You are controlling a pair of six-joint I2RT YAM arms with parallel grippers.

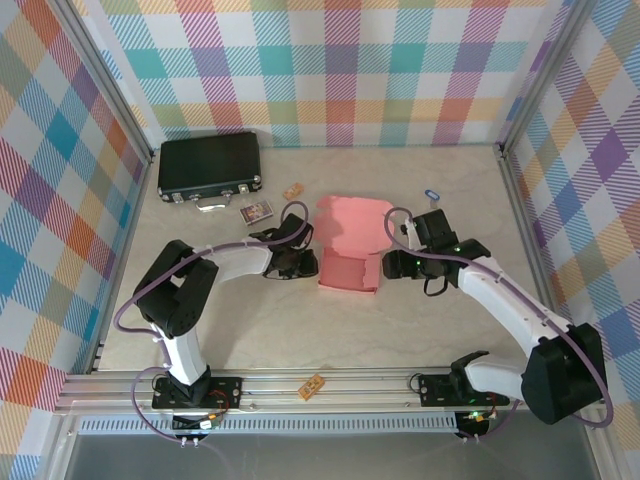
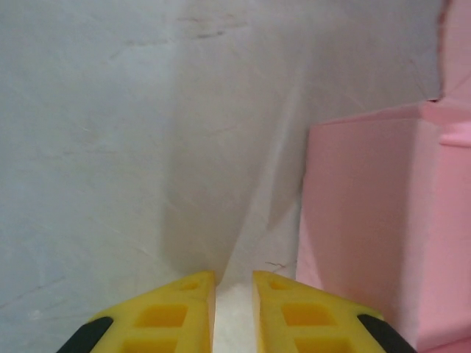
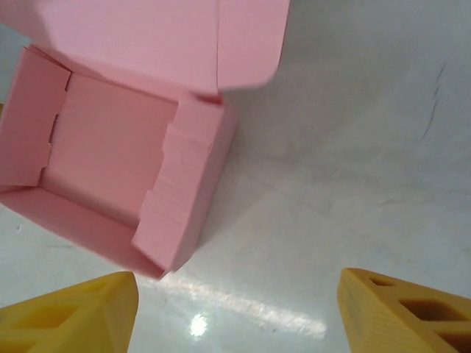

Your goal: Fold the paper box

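My left fingers [image 2: 234,312] sit nearly closed on nothing, just left of the paper box [image 1: 350,245] at mid-desk [image 1: 400,340]; right fingers [image 3: 235,312] gape wide beside its open tray.

Pink paper box [image 1: 350,268] mid-table, walls up, lid apparently open.

**Count on the desk**

You have one paper box [image 1: 350,245], one black case [image 1: 210,166], one small card packet [image 1: 257,212], two small wooden blocks [image 1: 293,190] [image 1: 311,386], one small blue-and-white item [image 1: 432,192], and two grippers [image 1: 300,262] [image 1: 392,266].
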